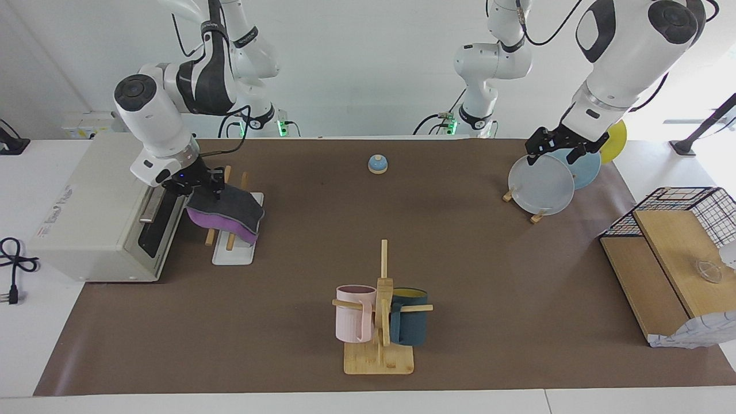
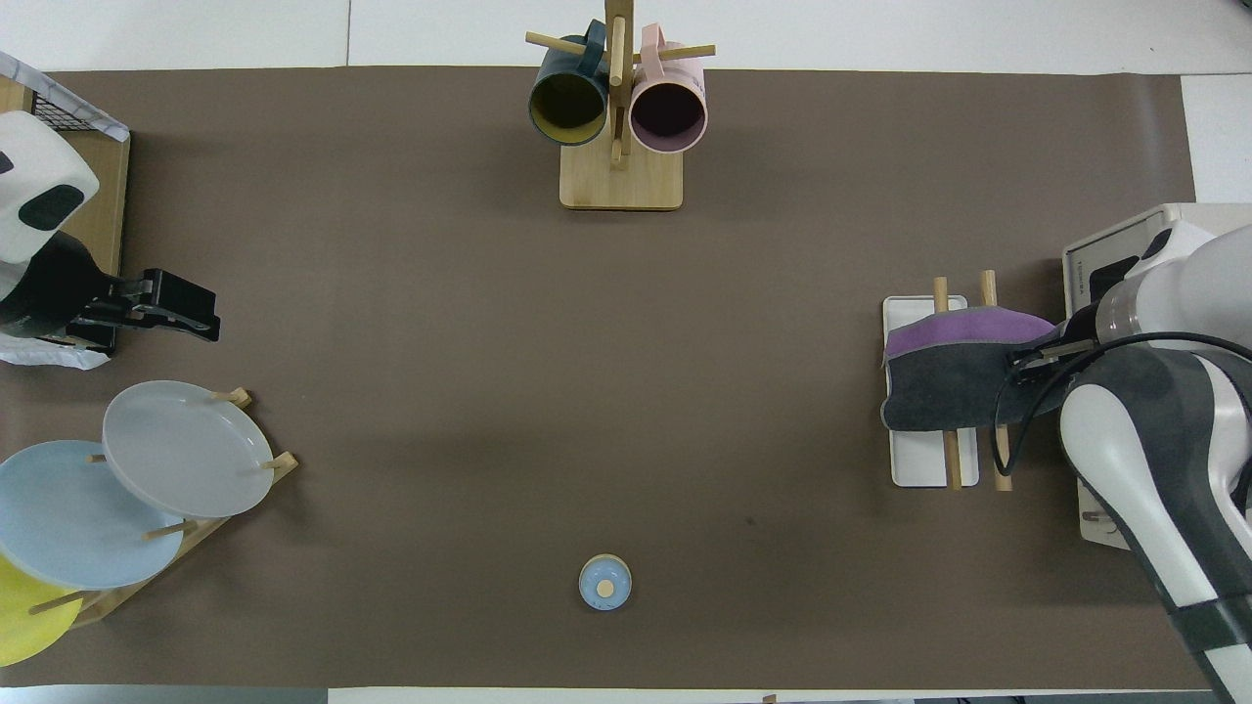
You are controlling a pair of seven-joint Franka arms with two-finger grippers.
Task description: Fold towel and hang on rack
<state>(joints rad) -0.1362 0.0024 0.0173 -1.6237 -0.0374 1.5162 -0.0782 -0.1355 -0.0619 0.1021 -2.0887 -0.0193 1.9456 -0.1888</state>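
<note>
- The right gripper (image 1: 210, 185) is letting go of the folded towel (image 1: 230, 214), which is lying over the rack (image 1: 234, 253).
- The towel is looking soft, light; edge is best hold.
- The left gripper (image 1: 556, 150) is waiting over the plate stand (image 1: 537, 217); its fingers are open.

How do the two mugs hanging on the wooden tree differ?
The pink mug is pale pink outside and a darker mauve inside; the blue mug is dark teal outside with a yellowish inside. The pink mug hangs toward the right arm's end of the table, the blue mug toward the left arm's end. Both hang by their handles from pegs of the mug tree, look alike in size and shape, and tip their mouths upward.
</note>
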